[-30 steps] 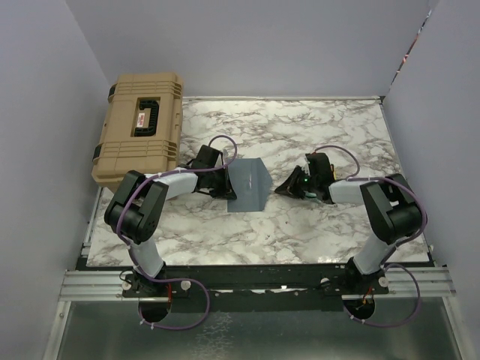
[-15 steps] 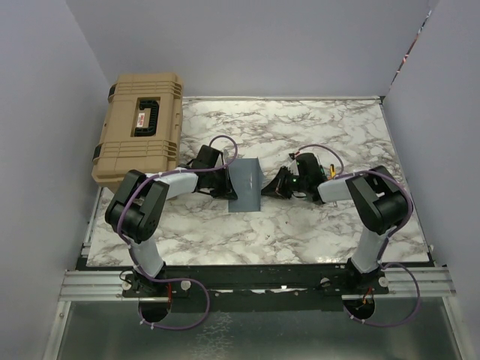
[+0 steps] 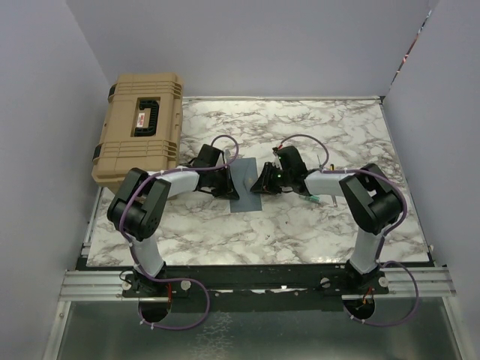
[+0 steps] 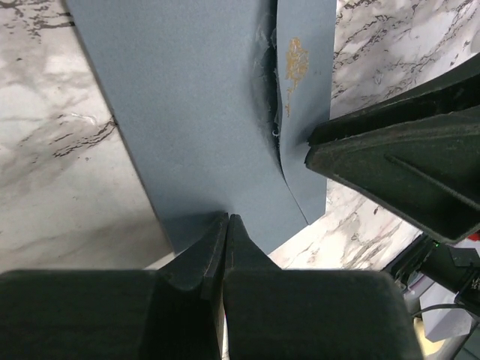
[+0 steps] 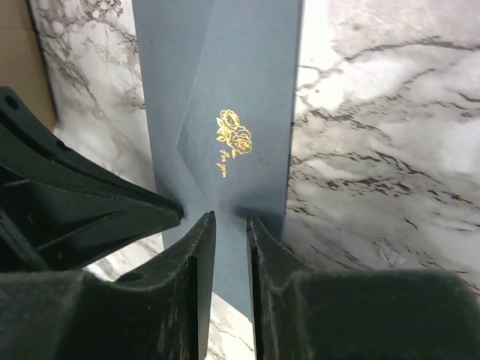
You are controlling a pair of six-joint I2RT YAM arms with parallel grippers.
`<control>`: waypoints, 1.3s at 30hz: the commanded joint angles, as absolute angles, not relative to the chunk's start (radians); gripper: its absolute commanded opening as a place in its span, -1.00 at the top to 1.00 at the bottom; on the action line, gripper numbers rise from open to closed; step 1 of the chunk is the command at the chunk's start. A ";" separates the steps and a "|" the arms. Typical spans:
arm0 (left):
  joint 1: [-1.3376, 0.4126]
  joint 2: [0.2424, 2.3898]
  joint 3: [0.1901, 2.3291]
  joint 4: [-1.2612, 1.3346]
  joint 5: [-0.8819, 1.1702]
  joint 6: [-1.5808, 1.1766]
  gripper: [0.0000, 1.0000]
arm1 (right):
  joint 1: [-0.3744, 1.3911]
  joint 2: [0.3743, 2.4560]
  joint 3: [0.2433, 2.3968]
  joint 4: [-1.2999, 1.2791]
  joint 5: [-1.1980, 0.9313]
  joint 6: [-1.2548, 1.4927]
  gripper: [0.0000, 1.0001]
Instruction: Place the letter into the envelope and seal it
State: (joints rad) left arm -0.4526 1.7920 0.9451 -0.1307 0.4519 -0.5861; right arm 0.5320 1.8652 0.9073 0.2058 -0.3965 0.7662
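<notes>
1. the envelope (image 3: 244, 202) lies flat on the marble counter (image 3: 322, 127), about midway between the two arms and somewhat left of the counter's middle.
2. it is slate blue-grey. its triangular flap (image 5: 247, 90) is folded over the body, with the tip pointing toward the left arm's side.
3. a small gold rose print (image 5: 234, 140) with a line of script under it sits on the flap, near the tip.
4. the left fingers (image 4: 195, 262) are clenched, pad against pad, with no gap between them. their tips touch the envelope at its left edge, near a corner. i cannot tell whether any paper is caught between them or whether they only press on it.
5. the right fingers (image 5: 191, 262) come in from the opposite side, low over the flap. a narrow slit is left between them, and blue paper shows through it. i cannot tell whether they pinch the paper or merely rest on it.
6. the two sets of fingers face each other across the envelope, close together but apart. each wrist view shows the other arm's dark fingers just beside its own.
7. in the top view most of the envelope shows above, between and below the fingers, and only small parts at its sides are covered by them.
8. a tan hard case (image 3: 142, 127) with a black handle sits at the far left corner, overhanging the counter's edge and well apart from the envelope.
</notes>
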 commanded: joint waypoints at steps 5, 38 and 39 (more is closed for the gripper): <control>-0.437 1.767 1.014 -0.185 0.517 -0.591 0.99 | 0.606 1.926 0.988 -0.076 -0.163 0.594 0.43; -0.398 2.173 1.248 -0.168 0.543 -0.564 1.00 | 0.639 1.815 1.013 -0.099 -0.071 0.386 0.52; -0.387 2.172 1.235 -0.173 0.550 -0.576 1.00 | 0.640 1.831 1.034 -0.104 -0.066 0.397 0.52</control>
